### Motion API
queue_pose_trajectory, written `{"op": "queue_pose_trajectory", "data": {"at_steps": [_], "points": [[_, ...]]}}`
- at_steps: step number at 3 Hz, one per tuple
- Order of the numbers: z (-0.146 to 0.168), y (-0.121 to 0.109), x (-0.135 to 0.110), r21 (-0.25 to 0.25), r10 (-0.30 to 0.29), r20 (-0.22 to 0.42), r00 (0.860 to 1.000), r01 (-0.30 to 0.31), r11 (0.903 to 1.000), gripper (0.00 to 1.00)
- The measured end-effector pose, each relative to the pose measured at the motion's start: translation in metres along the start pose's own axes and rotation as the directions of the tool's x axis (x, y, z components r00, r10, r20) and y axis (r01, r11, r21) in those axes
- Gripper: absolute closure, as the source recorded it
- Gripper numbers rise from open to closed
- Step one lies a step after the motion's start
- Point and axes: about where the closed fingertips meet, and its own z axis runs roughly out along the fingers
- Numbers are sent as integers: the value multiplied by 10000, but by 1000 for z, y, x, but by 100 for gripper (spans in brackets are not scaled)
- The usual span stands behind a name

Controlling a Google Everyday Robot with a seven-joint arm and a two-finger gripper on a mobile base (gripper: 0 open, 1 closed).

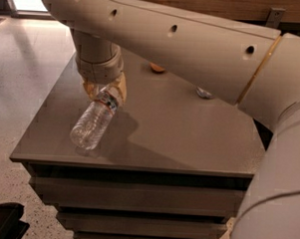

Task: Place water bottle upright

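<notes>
1. The claw (pixel 106 92), over the tabletop's (pixel 189 138) left side, is clamped on the neck of the water bottle (pixel 92 125).
2. The bottle slants, base down toward the tabletop's front-left edge; standing it up and releasing remain.

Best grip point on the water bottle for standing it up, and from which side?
Neck end, by the label band, from above. The water bottle leans with its neck raised and base low near the table's front-left edge, so a top grip can likely pivot it upright. The gripper is closed there.
</notes>
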Motion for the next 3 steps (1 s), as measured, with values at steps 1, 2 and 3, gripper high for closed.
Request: {"op": "queue_pose_trajectory", "data": {"at_steps": [1,2,3], "points": [[-23,-2,-13,-96,-293,587,9978,299,9995,100],[-46,-5,-24,-438,-583,1431,9880,652,9969,100],[-65,-12,-34,-1074,-856,2449,9658,1147,9876,100]]}}
